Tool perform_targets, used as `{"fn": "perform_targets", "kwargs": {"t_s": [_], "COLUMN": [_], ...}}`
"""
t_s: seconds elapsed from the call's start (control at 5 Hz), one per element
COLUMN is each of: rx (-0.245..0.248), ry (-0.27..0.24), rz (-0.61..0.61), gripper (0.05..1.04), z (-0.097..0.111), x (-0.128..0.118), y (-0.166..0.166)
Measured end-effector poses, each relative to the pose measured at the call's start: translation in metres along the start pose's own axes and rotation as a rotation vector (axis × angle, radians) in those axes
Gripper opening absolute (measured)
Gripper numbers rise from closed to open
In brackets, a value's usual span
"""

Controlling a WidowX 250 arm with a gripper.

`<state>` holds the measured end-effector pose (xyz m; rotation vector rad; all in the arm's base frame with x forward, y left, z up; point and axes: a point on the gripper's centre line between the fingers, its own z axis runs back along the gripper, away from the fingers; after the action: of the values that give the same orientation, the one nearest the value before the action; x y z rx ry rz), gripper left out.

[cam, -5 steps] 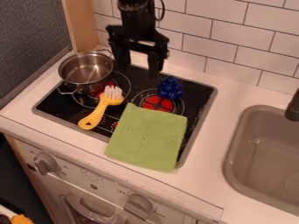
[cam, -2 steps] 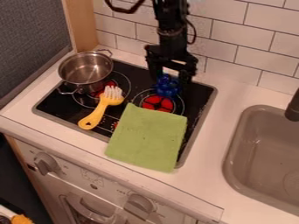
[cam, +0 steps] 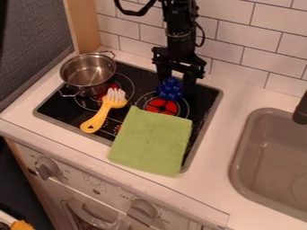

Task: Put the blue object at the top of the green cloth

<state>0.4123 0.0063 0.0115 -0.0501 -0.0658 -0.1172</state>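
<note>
The gripper [cam: 174, 85] stands wide, one finger on each side of the blue object [cam: 170, 89], which sits low between them, near the far right corner of the stove top [cam: 203, 94]. The green cloth [cam: 151, 141] lies nearer the front edge, so after closing, the carry should go frontward.

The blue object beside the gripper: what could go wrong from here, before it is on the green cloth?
The blue object has a bumpy surface, so it may slip or turn between the fingers. The green cloth is loose over the stove edge; a low approach could drag it or fold its top edge.
</note>
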Motion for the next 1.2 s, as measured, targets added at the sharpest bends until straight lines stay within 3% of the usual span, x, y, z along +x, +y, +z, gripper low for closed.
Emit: {"fn": "perform_targets", "kwargs": {"t_s": [0.2, 0.4, 0.8, 1.2], "rx": [0.009, -0.007, -0.033, -0.07], "ry": [0.011, -0.032, -0.174, -0.141], "rz": [0.001, 0.008, -0.003, -0.036], "gripper": [0.555, 0.555, 0.555, 0.555], "z": [0.001, 0.015, 0.078, 0.076], "x": [-0.002, 0.004, 0.008, -0.056], "y": [0.001, -0.002, -0.015, -0.037]}}
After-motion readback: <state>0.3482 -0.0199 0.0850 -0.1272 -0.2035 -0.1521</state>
